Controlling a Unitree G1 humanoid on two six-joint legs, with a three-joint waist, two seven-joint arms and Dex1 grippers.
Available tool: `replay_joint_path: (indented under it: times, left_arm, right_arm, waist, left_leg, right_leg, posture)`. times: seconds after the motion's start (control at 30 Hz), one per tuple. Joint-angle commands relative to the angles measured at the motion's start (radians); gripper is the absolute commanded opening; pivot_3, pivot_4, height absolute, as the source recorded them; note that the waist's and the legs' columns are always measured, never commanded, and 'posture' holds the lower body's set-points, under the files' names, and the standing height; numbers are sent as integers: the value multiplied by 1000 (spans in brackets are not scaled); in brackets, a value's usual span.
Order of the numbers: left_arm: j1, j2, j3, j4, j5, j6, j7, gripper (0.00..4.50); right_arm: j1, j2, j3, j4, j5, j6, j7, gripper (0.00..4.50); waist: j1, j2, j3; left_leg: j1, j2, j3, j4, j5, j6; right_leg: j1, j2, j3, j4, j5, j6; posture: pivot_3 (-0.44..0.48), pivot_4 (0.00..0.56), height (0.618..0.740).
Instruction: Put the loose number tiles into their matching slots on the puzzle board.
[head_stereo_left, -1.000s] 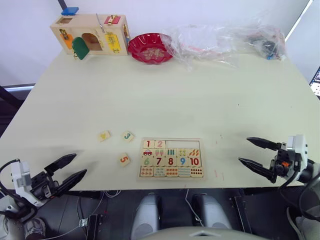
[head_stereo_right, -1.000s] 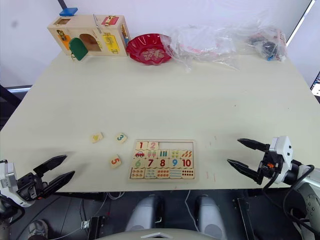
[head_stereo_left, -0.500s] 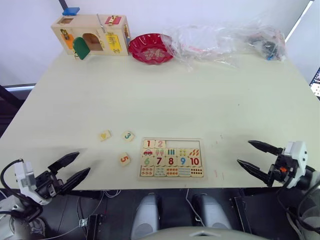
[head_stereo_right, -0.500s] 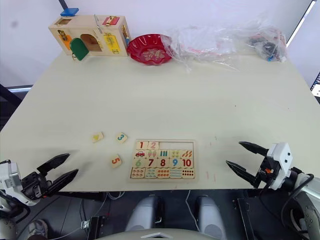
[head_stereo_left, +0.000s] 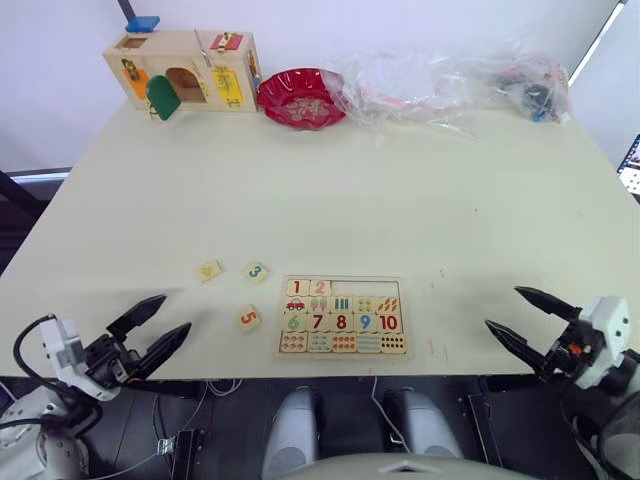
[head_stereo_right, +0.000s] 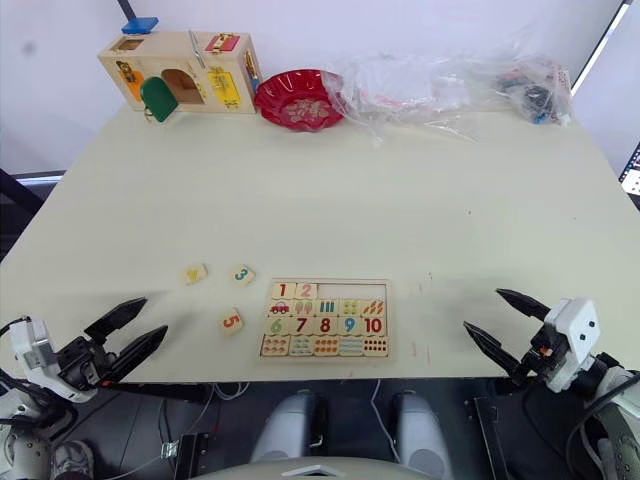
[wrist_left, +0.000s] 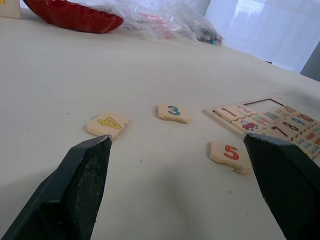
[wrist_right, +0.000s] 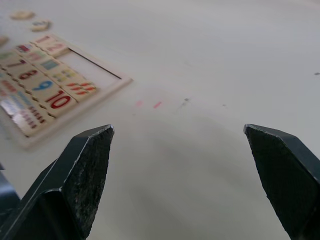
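Note:
The puzzle board (head_stereo_left: 405, 318) lies near the table's front edge, with tiles 1 and 2 in the left of its top row and the other slots (head_stereo_left: 366, 288) of that row bare. Three loose number tiles lie left of it: yellow 4 (head_stereo_left: 208, 271), green 3 (head_stereo_left: 257, 272), red 5 (head_stereo_left: 249, 318). In the left wrist view the same tiles are the 4 (wrist_left: 107, 123), the 3 (wrist_left: 173, 112) and the 5 (wrist_left: 231, 154). My left gripper (head_stereo_left: 164, 322) is open at the front left edge, short of the tiles. My right gripper (head_stereo_left: 516, 314) is open at the front right, apart from the board.
A wooden latch box (head_stereo_left: 181, 68) with coloured doors, a red bowl (head_stereo_left: 301, 97) and crumpled clear plastic bags (head_stereo_left: 450, 80) line the far edge. The table (head_stereo_left: 330, 190) is wide and pale between them and the board.
My left gripper has crept forward and right toward the tiles. My right gripper has drawn back and down toward the front edge. Tiles and board have not moved.

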Motion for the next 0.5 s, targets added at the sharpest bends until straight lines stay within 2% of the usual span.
replay_joint_path:
  times: [0.03, 0.17, 0.33, 0.5]
  left_arm:
    - [8, 36, 29, -54, -34, 39, 11, 4500]
    - [-20, 164, 9, -56, 10, 98, -16, 4500]
    - [-132, 302, -63, -20, 98, 81, -42, 4500]
    - [-251, 426, -191, 21, 161, 110, -174, 4500]
  right_arm:
    - [-25, 21, 3, -41, 34, -70, 20, 4370]
    - [-22, -59, -8, -92, 114, -35, 132, 4370]
    - [-54, -167, -19, -79, 186, 4, 248, 4370]
    - [-103, -217, -21, -77, 248, 36, 306, 4370]
  waist:
    - [-1, 0, 0]
    - [1, 0, 0]
    - [13, 1, 0]
    - [17, 1, 0]
  left_leg:
    - [0, 0, 0, 0, 0, 0]
    - [0, 1, 0, 0, 0, 0]
    - [2, 2, 0, 0, 0, 0]
    - [-1, 1, 4, 0, 0, 0]
  right_leg:
    - [0, 0, 0, 0, 0, 0]
    - [0, 1, 0, 1, 0, 0]
    - [1, 2, 1, 1, 0, 0]
    - [0, 3, 1, 0, 2, -4]
  posture:
    - [0, 150, 740]
    - [0, 150, 740]
    - [0, 150, 740]
    - [0, 150, 740]
